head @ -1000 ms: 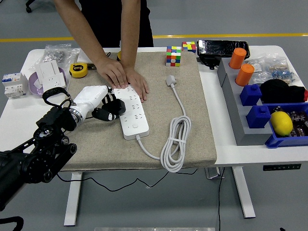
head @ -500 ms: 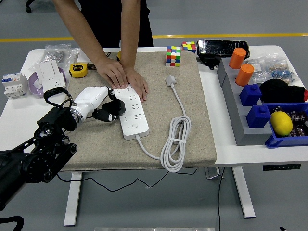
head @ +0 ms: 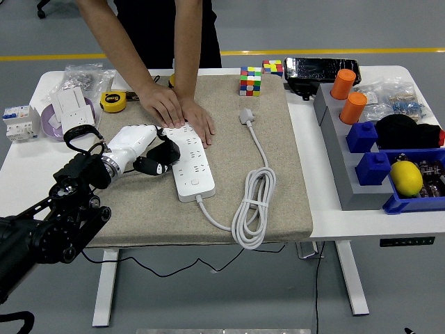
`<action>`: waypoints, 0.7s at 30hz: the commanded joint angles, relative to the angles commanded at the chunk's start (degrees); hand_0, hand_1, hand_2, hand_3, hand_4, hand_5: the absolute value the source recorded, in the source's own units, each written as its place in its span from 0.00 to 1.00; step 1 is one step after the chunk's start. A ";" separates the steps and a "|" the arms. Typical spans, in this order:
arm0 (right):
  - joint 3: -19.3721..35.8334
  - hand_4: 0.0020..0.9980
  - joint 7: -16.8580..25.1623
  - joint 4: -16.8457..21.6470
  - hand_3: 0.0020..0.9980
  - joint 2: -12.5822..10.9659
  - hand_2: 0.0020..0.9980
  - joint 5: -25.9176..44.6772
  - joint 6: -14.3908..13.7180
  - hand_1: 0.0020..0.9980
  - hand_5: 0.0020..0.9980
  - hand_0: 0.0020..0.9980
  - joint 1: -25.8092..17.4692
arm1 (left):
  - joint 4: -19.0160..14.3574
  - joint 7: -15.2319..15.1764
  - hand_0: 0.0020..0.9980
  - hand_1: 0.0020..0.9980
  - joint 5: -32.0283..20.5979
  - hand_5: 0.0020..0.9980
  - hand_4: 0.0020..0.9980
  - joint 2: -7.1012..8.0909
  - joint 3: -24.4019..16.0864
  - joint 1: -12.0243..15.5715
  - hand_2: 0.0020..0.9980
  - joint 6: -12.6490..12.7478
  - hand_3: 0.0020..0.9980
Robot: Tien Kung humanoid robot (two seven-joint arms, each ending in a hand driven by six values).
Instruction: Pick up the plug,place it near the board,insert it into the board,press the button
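A person's hands [head: 182, 111] pin the power strip [head: 188, 161] steady; the left hand [head: 154, 154], fingers curled, apparently grips a black plug [head: 167, 151] at its edge.

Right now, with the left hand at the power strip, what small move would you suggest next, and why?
Probably ease the left hand down and press: its black fingers sit at the power strip's left edge, while a person's hands steady the strip's far end. I cannot tell whether a plug is seated.
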 joint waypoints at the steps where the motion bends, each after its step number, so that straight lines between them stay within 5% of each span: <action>1: -0.02 1.00 0.00 0.00 0.78 0.00 0.75 0.01 0.00 0.76 0.88 0.85 -0.03 | -0.08 0.01 0.77 0.83 -0.04 0.13 0.83 0.05 0.05 0.04 0.74 -0.10 0.66; 6: -0.05 1.00 -0.03 0.00 0.78 -0.01 0.75 -0.04 0.02 0.76 0.88 0.85 -0.12 | -0.20 0.02 0.77 0.83 -0.51 0.13 0.83 0.19 0.08 0.22 0.74 -0.99 0.66; 7: -0.04 1.00 -0.04 0.00 0.78 -0.01 0.75 -0.06 0.02 0.76 0.88 0.85 -0.14 | -0.19 0.01 0.78 0.85 -0.66 0.27 1.00 0.20 0.08 0.24 0.77 -1.12 0.78; 12: -0.05 1.00 -0.07 0.00 0.78 0.02 0.75 -0.08 0.05 0.76 0.88 0.85 -0.12 | -0.04 -0.24 0.78 0.85 -1.66 0.27 1.00 0.19 -0.22 0.28 0.77 -1.76 0.78; 13: -0.09 1.00 -0.07 0.00 0.78 0.01 0.75 -0.07 0.06 0.76 0.88 0.85 -0.13 | 0.00 -0.31 0.85 0.92 -1.97 0.41 1.00 0.18 -0.25 0.28 0.86 -1.84 0.84; 18: -0.16 1.00 -0.08 0.00 0.78 -0.02 0.75 -0.02 0.07 0.76 0.88 0.85 -0.16 | 0.19 -0.66 0.85 0.92 -3.42 0.41 1.00 0.13 -0.41 0.28 0.86 -2.09 0.84; 19: -0.17 1.00 -0.09 0.00 0.78 -0.02 0.75 -0.03 0.08 0.76 0.88 0.85 -0.17 | 0.18 -0.73 0.88 0.96 -3.65 0.53 1.00 0.12 -0.45 0.29 0.92 -2.14 0.90; 21: -0.17 1.00 -0.08 0.00 0.78 -0.02 0.75 -0.04 0.09 0.76 0.88 0.85 -0.19 | 0.16 -0.83 0.88 0.96 -4.00 0.53 1.00 0.10 -0.57 0.32 0.92 -2.26 0.90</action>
